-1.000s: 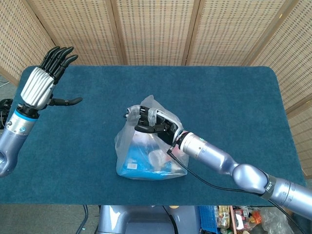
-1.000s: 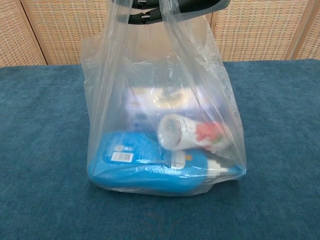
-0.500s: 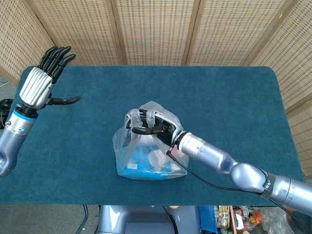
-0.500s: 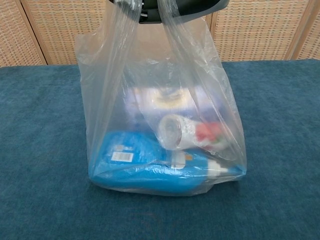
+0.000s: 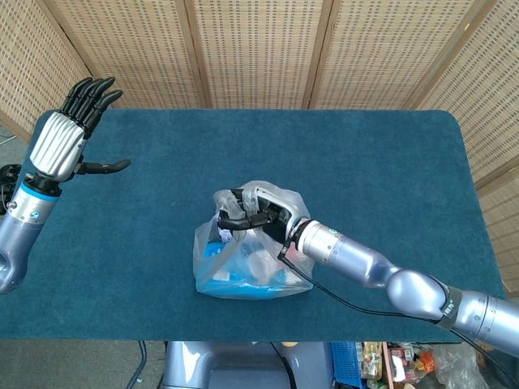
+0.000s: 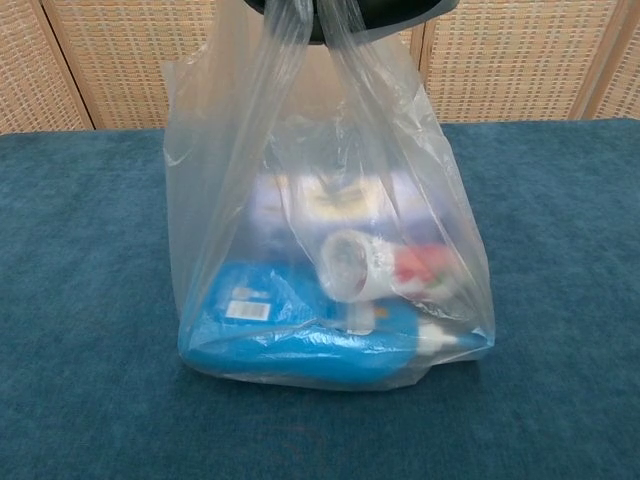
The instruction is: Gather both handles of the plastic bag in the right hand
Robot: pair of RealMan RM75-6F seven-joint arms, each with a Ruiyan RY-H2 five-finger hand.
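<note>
plastic bag (image 5: 251, 263) | handles gripped by right hand (image 5: 253, 215) | left hand (image 5: 66, 138) spread, empty, well apart

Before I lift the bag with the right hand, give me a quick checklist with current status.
1. Both handles run up to the right hand: ok.
2. Fingers fully closed round both: cannot tell.
3. Plastic bag bottom resting on the table: ok.
4. Blue pack and bottle inside the bag: ok.
5. Left hand apart from the bag, holding nothing: ok.
</note>
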